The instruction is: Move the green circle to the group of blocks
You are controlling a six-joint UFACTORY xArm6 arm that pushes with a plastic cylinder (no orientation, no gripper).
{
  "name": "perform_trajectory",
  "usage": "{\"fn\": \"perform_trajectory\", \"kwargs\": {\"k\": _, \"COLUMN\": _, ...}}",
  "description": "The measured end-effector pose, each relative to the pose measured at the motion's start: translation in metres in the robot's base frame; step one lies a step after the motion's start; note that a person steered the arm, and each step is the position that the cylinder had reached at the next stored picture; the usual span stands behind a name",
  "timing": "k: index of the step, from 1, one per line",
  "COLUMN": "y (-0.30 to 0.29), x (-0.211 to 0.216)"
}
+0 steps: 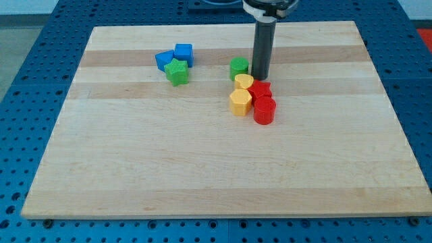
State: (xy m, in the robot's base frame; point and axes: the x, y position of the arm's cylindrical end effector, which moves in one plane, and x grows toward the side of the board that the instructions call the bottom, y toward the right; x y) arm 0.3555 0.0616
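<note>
Green circle (238, 68) sits just above the yellow and red cluster (253, 98), apparently touching, with my bare tip (260, 76), holding nothing, beside it.

One camera looks down at a slant from in front, seeing the whole wooden board (202, 175) from fairly near.

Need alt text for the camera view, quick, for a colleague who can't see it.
My tip sits just right of the green circle, which lies above the yellow and red cluster. Two blue blocks and a green star sit further left.
</note>
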Motion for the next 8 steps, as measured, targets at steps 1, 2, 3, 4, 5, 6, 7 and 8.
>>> {"fn": "perform_trajectory", "kwargs": {"k": 1, "y": -0.012, "x": 0.0}}
{"fn": "perform_trajectory", "kwargs": {"k": 2, "y": -0.014, "x": -0.001}}
{"fn": "perform_trajectory", "kwargs": {"k": 3, "y": -0.014, "x": -0.007}}
{"fn": "perform_trajectory", "kwargs": {"k": 4, "y": -0.014, "x": -0.009}}
{"fn": "perform_trajectory", "kwargs": {"k": 5, "y": -0.019, "x": -0.013}}
{"fn": "perform_trajectory", "kwargs": {"k": 6, "y": -0.031, "x": -0.024}}
{"fn": "perform_trajectory", "kwargs": {"k": 7, "y": -0.05, "x": -0.028}}
{"fn": "perform_trajectory", "kwargs": {"k": 8, "y": -0.079, "x": -0.028}}
